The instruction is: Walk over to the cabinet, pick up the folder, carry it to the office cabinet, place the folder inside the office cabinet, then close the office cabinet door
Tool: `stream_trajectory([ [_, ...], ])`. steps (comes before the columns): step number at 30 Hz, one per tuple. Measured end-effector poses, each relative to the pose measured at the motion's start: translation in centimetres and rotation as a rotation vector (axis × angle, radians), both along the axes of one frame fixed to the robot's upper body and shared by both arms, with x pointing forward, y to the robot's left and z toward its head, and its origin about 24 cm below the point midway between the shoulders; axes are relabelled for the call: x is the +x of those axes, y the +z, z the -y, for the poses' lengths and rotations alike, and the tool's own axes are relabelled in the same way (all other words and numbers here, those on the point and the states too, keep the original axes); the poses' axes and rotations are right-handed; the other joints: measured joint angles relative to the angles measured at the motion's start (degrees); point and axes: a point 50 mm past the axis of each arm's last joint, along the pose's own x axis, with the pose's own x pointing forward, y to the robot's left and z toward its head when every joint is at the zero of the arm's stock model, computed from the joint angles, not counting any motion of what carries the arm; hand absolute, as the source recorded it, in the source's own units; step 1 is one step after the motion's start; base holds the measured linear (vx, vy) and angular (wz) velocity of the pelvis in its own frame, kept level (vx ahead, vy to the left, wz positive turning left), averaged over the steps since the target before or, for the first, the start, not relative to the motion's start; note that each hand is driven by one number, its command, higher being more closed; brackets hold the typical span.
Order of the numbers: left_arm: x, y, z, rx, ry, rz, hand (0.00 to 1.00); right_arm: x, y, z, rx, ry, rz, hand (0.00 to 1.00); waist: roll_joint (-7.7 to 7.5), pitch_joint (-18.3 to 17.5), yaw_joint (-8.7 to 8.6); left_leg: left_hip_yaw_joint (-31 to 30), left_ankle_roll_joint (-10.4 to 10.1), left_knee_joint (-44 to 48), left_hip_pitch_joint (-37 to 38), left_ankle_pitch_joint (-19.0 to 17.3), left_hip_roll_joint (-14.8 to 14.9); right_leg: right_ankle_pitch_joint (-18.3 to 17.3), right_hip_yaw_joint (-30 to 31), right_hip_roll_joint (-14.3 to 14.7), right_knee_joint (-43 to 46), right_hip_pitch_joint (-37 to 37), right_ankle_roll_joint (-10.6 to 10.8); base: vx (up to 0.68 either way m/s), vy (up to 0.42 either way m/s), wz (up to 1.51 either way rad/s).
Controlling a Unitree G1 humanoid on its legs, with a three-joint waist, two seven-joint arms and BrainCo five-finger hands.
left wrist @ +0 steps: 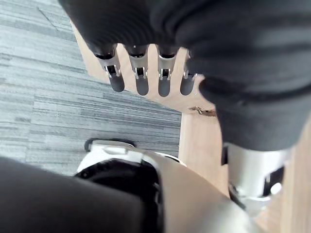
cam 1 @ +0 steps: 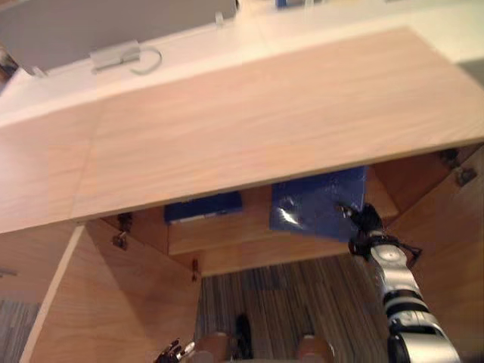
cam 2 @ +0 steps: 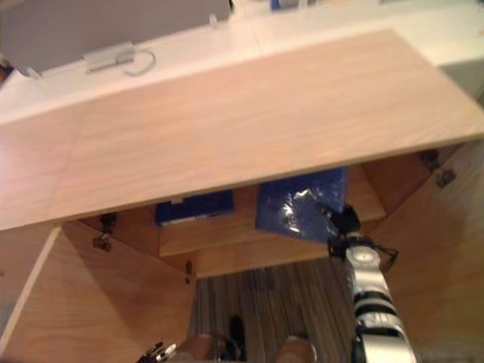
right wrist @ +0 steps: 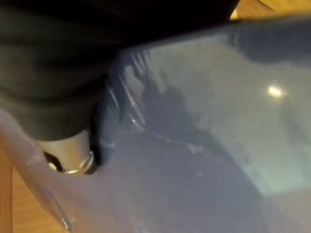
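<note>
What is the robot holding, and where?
Right hand grips the blue folder at its near right edge. Left hand holds nothing.

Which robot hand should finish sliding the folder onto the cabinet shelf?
Right: the right robot hand grips the blue folder at the shelf; the left robot hand hangs low by the open door, fingers straight.

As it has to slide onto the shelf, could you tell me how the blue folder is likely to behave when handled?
Probably slippery: the blue folder has a glossy cover with bright glare. Held near one edge by the right hand, it looks flat, not drooping, so it is likely fairly stiff. It seems thin, so probably light.
</note>
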Motion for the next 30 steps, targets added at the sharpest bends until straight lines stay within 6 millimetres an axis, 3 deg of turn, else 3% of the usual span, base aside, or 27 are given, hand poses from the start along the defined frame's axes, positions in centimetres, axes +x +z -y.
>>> stream_trajectory([
  [5,0.8,0.1,-0.6,0.021,0.064,0.014,0.0,0.4,-0.9,-4.1,0.113,0.1,-0.025,1.0,-0.57,4.7,0.56,2.1,0.0,17.4,-11.3,-8.1,2.8,-6.0,3.7,-0.5,14.8,-10.9,-0.3,-0.09,-0.005,-0.18],
  [10,2.0,0.6,-0.8,0.034,0.164,0.06,0.0,1.1,1.0,-7.7,0.383,0.15,0.097,1.0,-2.02,7.7,0.93,2.6,0.1,29.8,-21.7,-12.5,3.6,-11.2,5.6,-2.4,28.0,-21.6,-0.4,-0.1,-0.04,0.09],
  [14,3.8,1.2,-1.0,0.037,0.2,0.123,0.0,3.7,5.7,-10.4,0.726,0.175,0.259,1.0,-1.95,8.9,2.3,1.9,0.1,36.9,-28.5,-14.2,4.9,-13.2,5.7,-2.5,34.2,-27.2,-0.7,-0.06,-0.019,0.13],
  [18,5.5,2.2,-0.8,0.024,0.243,0.205,0.0,6.1,13.5,-12.1,1.112,0.184,0.522,1.0,-1.83,9.3,4.12,1.5,-0.1,40.4,-32.8,-14.7,4.9,-14.1,5.6,-3.4,37.9,-30.9,-0.8,-0.06,0.011,0.17],
  [20,5.6,2.2,-0.6,0.009,0.265,0.211,0.0,6.7,17.2,-11.8,1.253,0.18,0.642,1.0,-1.69,9.3,4.65,1.3,-0.1,41.6,-34.6,-14.8,4.2,-14.6,5.6,-4.4,39.6,-32.5,-0.6,-0.03,0.027,0.26],
  [21,5.9,2.3,-0.3,-0.004,0.277,0.221,0.0,6.9,19.0,-10.8,1.331,0.13,0.71,1.0,-1.51,9.4,5.4,1.2,0.0,42.6,-35.9,-14.8,4.0,-14.9,5.6,-4.7,40.6,-33.5,-0.6,-0.02,0.027,0.27],
  [27,6.6,2.7,0.3,-0.03,0.288,0.238,0.0,6.5,22.5,-5.2,1.672,-0.129,0.937,1.0,-0.65,9.6,7.8,-0.6,0.3,45.5,-40.7,-14.7,2.3,-16.1,3.9,-7.0,43.3,-35.9,-0.3,0.01,0.017,0.27],
  [30,6.6,2.6,0.5,-0.029,0.275,0.233,0.0,6.3,24.4,-3.2,1.686,-0.164,0.989,1.0,0.12,9.8,8.16,-1.2,0.4,46.0,-42.1,-14.7,1.5,-16.5,3.2,-7.9,44.0,-36.6,-0.3,0.02,0.01,0.18],
])
